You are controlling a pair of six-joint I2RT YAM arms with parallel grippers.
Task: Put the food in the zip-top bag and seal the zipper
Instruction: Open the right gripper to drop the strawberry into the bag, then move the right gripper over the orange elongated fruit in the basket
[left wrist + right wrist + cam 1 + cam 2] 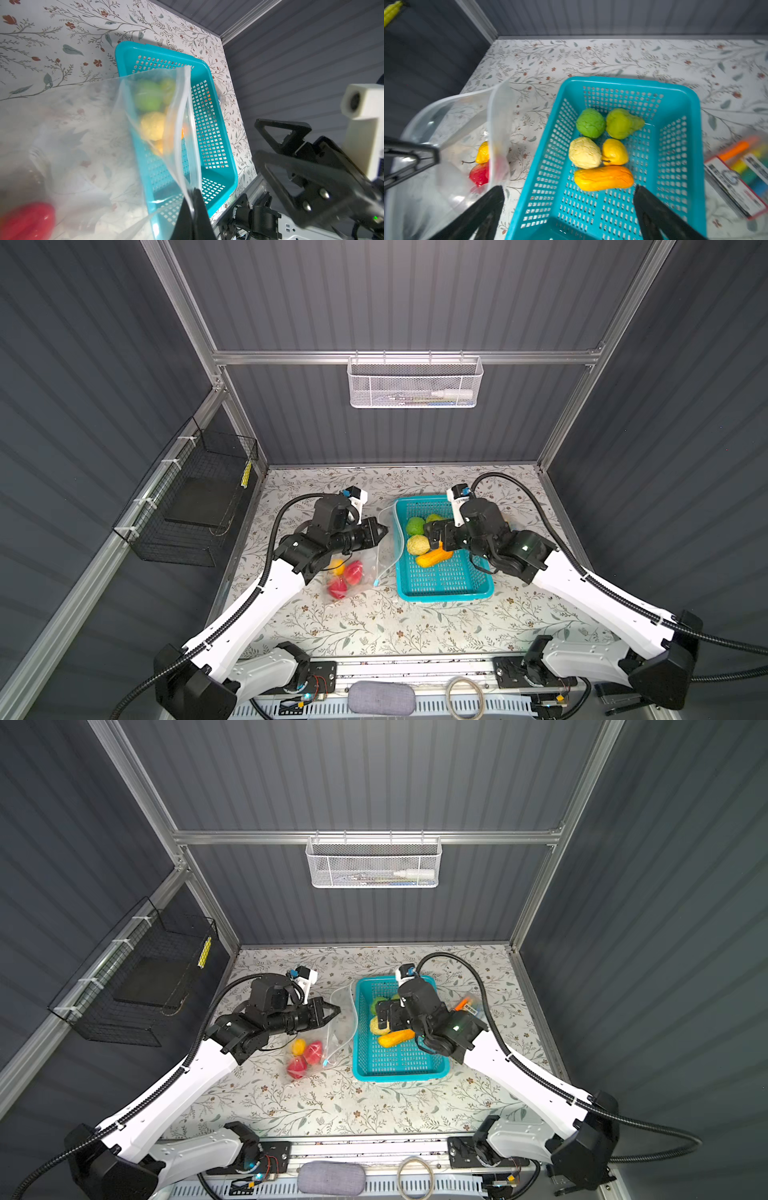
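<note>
Free across the near desk (pixel 374 626), front edge to basket (pixel 444 594). Free over the basket's near half; blocked in the far half by five pieces of food (pixel 603 178). Narrow between basket and raised zip-top bag (pixel 456 128), pinched at its rim by left end effector (pixel 194 199). Hemmed beyond its right wall by packet (pixel 735 187). Overhung by right end effector (pixel 568 189), jaws spread.

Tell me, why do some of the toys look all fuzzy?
In the left wrist view the red fruit sits very near the lens, out of focus, and the cloudy zip-top bag hazes the fruits in the basket behind it; in the right wrist view the packet at the edge is smeared; both top views are sharp, only everything looks small.
</note>
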